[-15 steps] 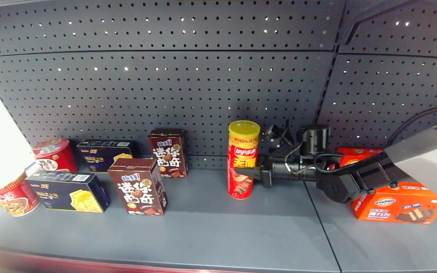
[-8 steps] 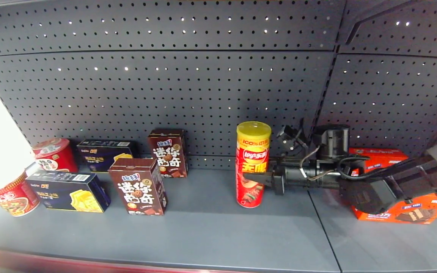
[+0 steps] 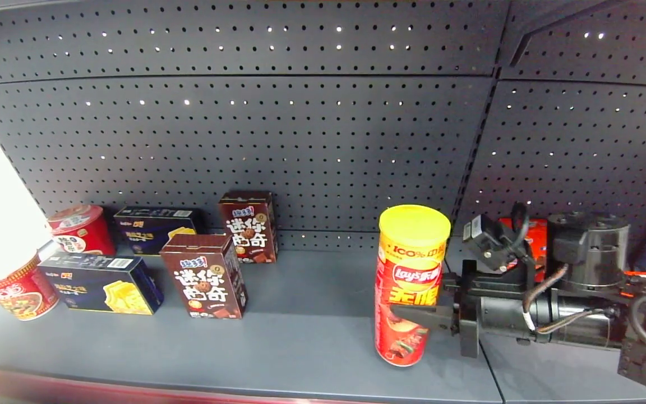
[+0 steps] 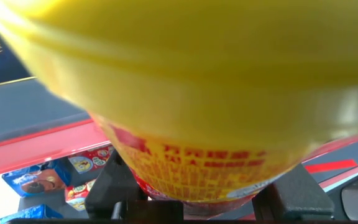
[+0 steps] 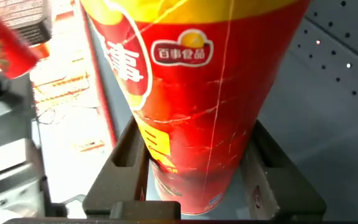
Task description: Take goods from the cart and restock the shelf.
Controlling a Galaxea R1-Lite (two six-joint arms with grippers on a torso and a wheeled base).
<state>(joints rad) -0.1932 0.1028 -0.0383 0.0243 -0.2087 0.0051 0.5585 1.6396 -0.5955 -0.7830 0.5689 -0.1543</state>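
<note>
One chip can (image 3: 413,264): upright near the front edge.
Right claw (image 3: 414,313): clamped round its middle.
Left claw (image 4: 197,196): gripping a yellow-topped tub (image 4: 185,81).
Shelf (image 3: 300,348): seat the can flat before releasing.

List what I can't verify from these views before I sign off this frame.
Head view: the orange box is mostly hidden behind the right gripper and its arm.
Head view: whether the chips can touches the shelf or hangs just above it cannot be told.
Left wrist view: the yellow-topped container is too close and blurred to identify; the frame edge cuts off its top.
</note>
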